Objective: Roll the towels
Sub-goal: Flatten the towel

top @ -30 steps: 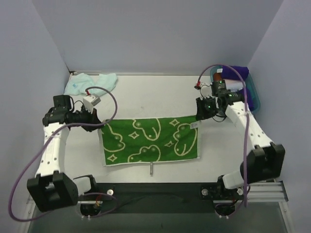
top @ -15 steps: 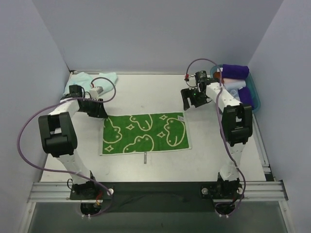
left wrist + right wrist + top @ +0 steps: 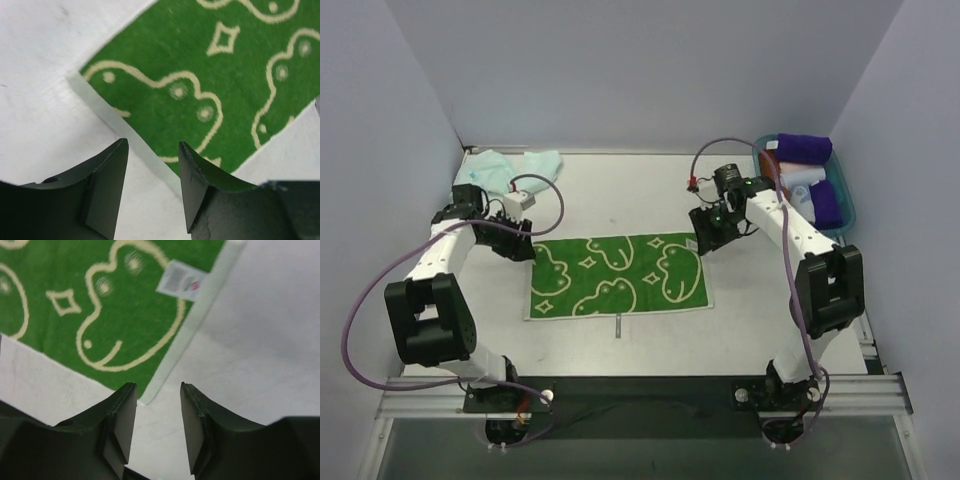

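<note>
Top external: green towel point(image 3: 618, 276) flat

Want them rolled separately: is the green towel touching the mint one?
Apart. Top view: green towel lies flat in the middle, mint towel is bunched in the back left corner, with bare table between them.

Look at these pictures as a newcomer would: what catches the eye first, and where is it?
A flat green cloth towel with pale yellow squiggles and diamonds lies spread across the middle of the white table. The left gripper and right gripper stand open at its far corners, holding nothing. A crumpled mint-aqua cloth sits in the far left corner; purple rolls sit in a teal tray at far right.
</note>
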Available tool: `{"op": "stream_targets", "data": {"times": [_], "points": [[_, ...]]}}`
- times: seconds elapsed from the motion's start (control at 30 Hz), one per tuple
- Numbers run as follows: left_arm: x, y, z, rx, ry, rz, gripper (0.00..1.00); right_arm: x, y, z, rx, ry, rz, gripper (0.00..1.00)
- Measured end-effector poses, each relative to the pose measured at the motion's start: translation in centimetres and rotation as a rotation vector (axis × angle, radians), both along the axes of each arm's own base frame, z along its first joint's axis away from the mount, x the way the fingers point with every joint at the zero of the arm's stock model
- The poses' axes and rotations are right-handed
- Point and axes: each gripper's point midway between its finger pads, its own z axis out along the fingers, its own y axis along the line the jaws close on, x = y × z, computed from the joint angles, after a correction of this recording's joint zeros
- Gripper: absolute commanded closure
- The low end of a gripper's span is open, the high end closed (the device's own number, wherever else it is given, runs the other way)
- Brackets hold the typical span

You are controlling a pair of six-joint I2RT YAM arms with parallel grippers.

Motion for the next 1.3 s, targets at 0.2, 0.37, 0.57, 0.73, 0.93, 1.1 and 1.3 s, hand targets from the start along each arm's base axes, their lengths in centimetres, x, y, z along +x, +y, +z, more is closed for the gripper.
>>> {"op": "stream_targets", "data": {"times": [0.2, 0.37, 0.57, 0.73, 0.93, 1.1, 1.3], "points": [[-7.2, -2.2, -3.5, 0.041, 0.155, -0.191, 0.51, -7.2, 3.3, -4.2, -0.035, 0.204, 0.153, 0.72], [-11.9, -3.1, -5.9, 0.070, 0.285, -0.302, 0.54, -9.9, 3.2, -6.8, -0.087, 0.313, 0.202, 0.76], [-13.6, -2.9, -7.3, 0.107, 0.358, -0.353, 0.58, -12.2, 1.2, -9.3, -0.184, 0.410, 0.223, 0.79], [-14.3, -3.3, -8.7, 0.136, 0.422, -0.396, 0.58, -13.6, -0.8, -9.9, -0.270, 0.458, 0.236, 0.79], [-14.4, -4.4, -8.8, 0.161, 0.453, -0.436, 0.58, -14.3, -2.0, -10.2, -0.325, 0.491, 0.246, 0.86], [-14.3, -4.4, -8.8, 0.162, 0.476, -0.429, 0.58, -14.9, -2.6, -10.1, -0.347, 0.506, 0.251, 0.87], [-14.3, -4.5, -8.7, 0.161, 0.489, -0.429, 0.58, -15.8, -3.4, -10.1, -0.371, 0.534, 0.252, 0.87]]}}
